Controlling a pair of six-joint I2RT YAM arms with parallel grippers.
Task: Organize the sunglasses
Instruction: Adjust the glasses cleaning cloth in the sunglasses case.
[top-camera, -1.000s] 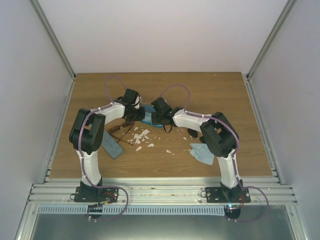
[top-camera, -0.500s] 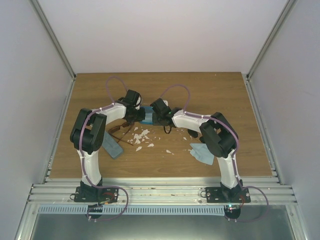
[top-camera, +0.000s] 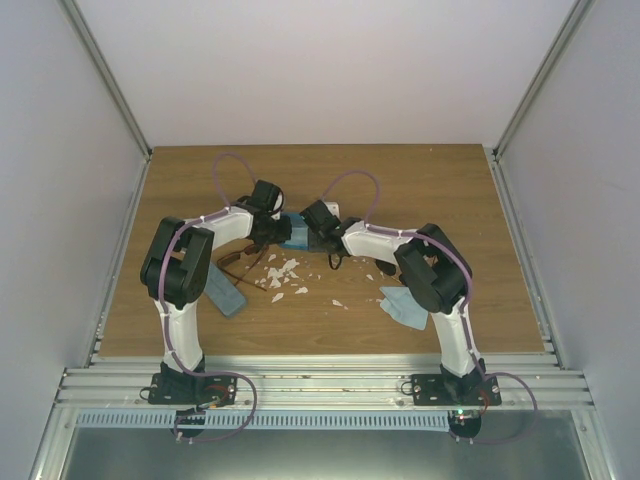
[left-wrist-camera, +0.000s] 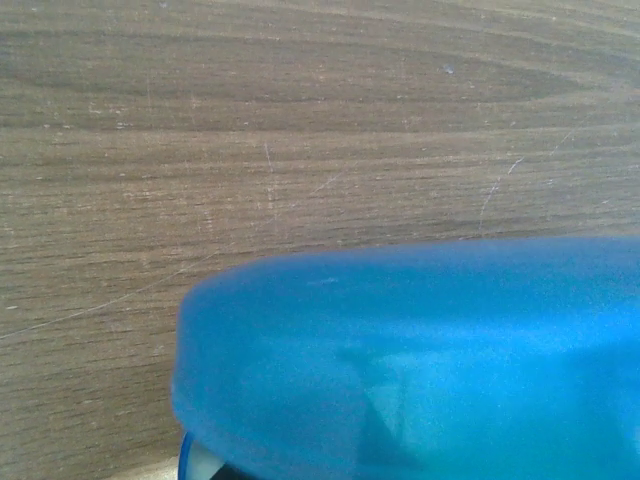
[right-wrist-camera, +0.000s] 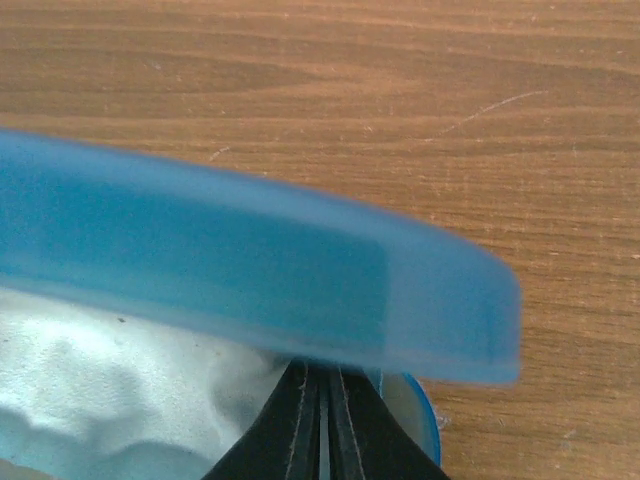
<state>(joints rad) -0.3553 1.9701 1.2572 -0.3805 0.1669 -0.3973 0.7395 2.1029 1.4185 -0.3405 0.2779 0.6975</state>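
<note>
The open bright blue oval case (top-camera: 295, 233) lies mid-table between both grippers. My left gripper (top-camera: 271, 228) is at its left end; in the left wrist view the blue lid (left-wrist-camera: 420, 350) fills the lower frame and hides my fingers. My right gripper (top-camera: 316, 231) is at its right end. In the right wrist view its black fingers (right-wrist-camera: 300, 430) are pressed nearly together at the case's rim, under the raised lid (right-wrist-camera: 250, 270) and beside the white lining (right-wrist-camera: 110, 400). The reddish-brown sunglasses (top-camera: 238, 262) lie left of the case. The black sunglasses (top-camera: 335, 257) lie just under my right forearm.
White fragments (top-camera: 281, 273) are scattered on the wooden table (top-camera: 420, 180) in front of the case. A grey-blue rectangular case (top-camera: 226, 294) lies near the left arm. A grey-blue piece (top-camera: 405, 306) lies near the right arm. Grey walls enclose the table.
My right gripper has shifted slightly right and my left gripper has not moved. About as much of the blue case shows between them as before. The sunglasses have not moved.
</note>
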